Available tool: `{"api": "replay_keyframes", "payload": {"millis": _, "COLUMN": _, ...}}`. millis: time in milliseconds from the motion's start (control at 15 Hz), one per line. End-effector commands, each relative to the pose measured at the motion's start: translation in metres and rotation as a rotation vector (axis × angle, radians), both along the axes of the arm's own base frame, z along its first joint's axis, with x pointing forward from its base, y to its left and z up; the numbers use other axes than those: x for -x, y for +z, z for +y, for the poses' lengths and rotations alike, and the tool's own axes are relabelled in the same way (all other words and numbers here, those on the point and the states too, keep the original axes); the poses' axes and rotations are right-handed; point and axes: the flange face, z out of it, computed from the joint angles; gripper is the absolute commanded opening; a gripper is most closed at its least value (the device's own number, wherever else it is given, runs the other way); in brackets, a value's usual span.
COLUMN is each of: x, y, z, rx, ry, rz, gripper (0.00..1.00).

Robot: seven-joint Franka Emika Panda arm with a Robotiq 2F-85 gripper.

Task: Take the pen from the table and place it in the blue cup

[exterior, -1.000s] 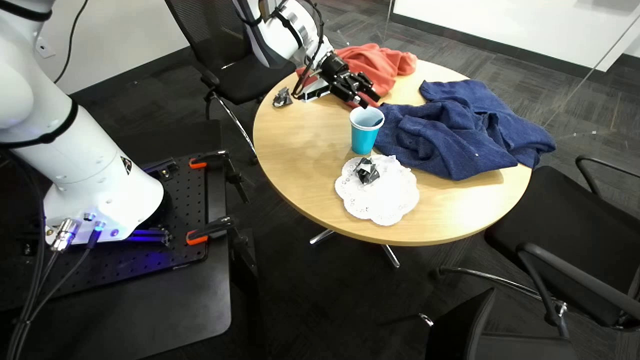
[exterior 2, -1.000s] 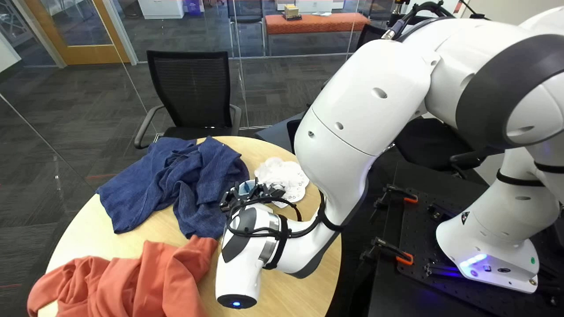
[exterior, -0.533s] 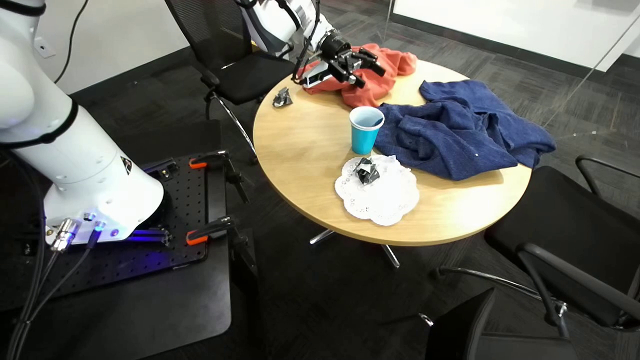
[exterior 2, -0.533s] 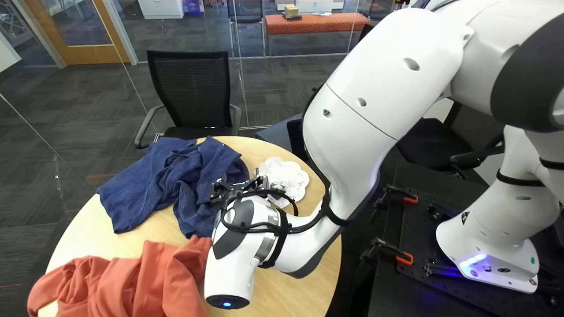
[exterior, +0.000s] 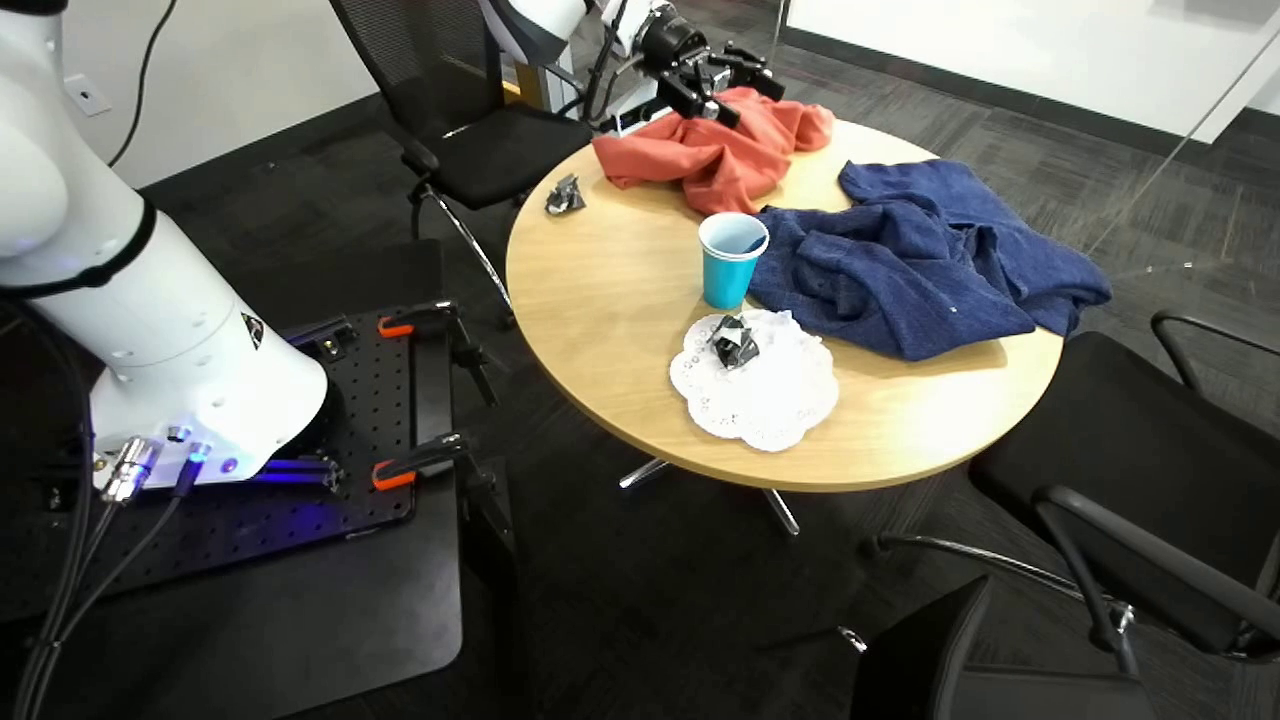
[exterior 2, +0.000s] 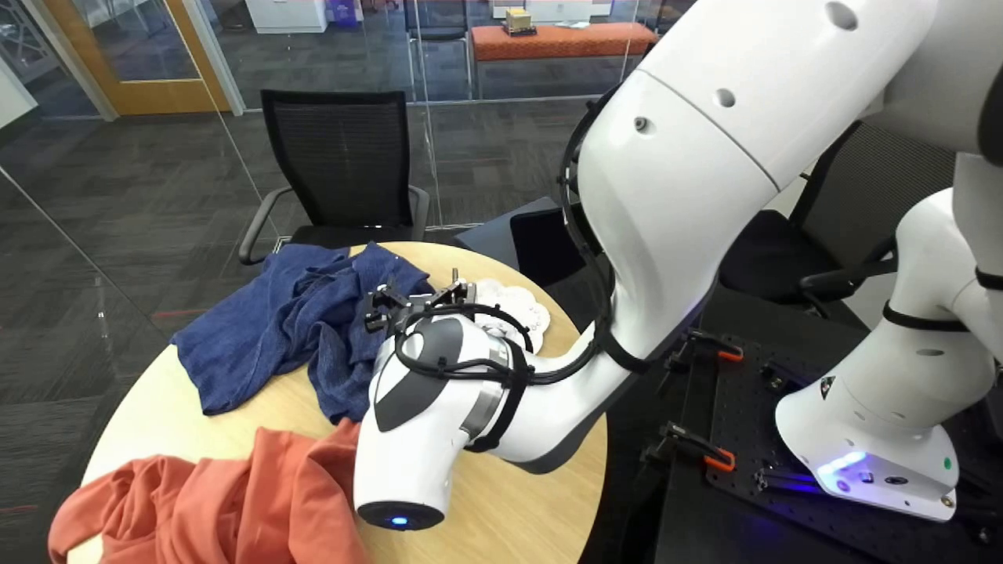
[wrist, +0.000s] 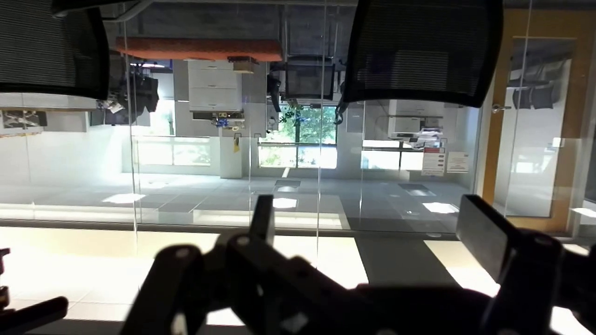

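Note:
The blue cup [exterior: 728, 278] stands upright on the round table [exterior: 620, 330] in an exterior view. A dark, slim thing, seemingly the pen [exterior: 757, 243], shows inside it against the white inner wall; only a short part is visible. My gripper [exterior: 750, 100] is open and empty, raised above the orange cloth, up and away from the cup. In the wrist view the two fingers [wrist: 368, 209] are wide apart with nothing between them. In an exterior view the gripper [exterior 2: 415, 304] and arm hide the cup.
An orange cloth [exterior: 740, 150] and a dark blue cloth [exterior: 900, 270] lie on the table, the blue one beside the cup. A white doily [exterior: 770, 400] bears a crumpled dark piece [exterior: 735, 342]. Another crumpled piece [exterior: 565, 195] lies near the table edge. Chairs [exterior 2: 337, 157] stand around.
My open gripper has moved up and away from just above the cup, over the orange cloth, and tilted upward. The cup and the dark thing in it have not moved.

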Motion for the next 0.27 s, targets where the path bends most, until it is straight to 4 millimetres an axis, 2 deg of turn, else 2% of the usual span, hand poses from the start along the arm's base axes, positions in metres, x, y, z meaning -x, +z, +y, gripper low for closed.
{"api": "replay_keyframes", "payload": {"millis": 0, "x": 0.0, "y": 0.0022, "z": 0.001, "rx": 0.0, "ry": 0.001, "rz": -0.002, "gripper": 1.0}}
{"api": "replay_keyframes", "payload": {"millis": 200, "x": 0.0011, "y": -0.0032, "z": 0.0008, "rx": 0.003, "ry": 0.002, "rz": 0.006, "gripper": 1.0}}
